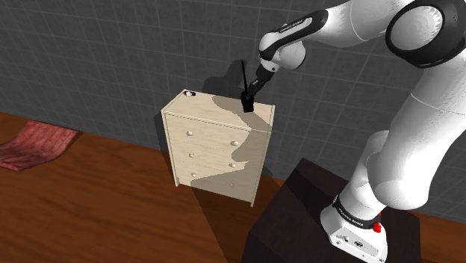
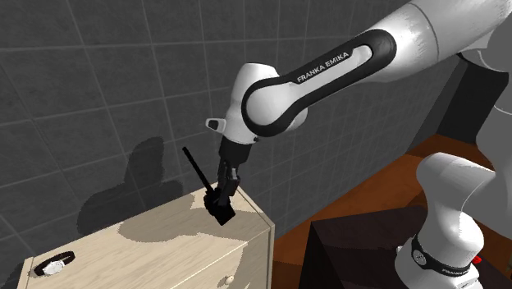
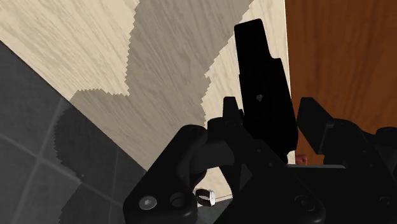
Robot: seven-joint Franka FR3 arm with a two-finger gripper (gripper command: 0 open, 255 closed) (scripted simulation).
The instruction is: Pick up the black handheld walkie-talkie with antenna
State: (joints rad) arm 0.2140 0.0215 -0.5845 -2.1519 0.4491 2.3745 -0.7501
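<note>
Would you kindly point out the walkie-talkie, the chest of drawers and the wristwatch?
walkie-talkie [image 2: 223,212], second exterior view, its black body below the antenna.
chest of drawers [image 1: 213,151], shoulder view, its front between the knobs.
wristwatch [image 2: 54,264], second exterior view, its pale dial.

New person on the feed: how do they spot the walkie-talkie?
Find the pale wooden chest of drawers against the grey tiled wall. At its top's end nearest the arm, the gripper clasps the walkie-talkie, a black slab with a thin antenna sticking up; the wristwatch at the other end is small, flat and pale-faced.
</note>
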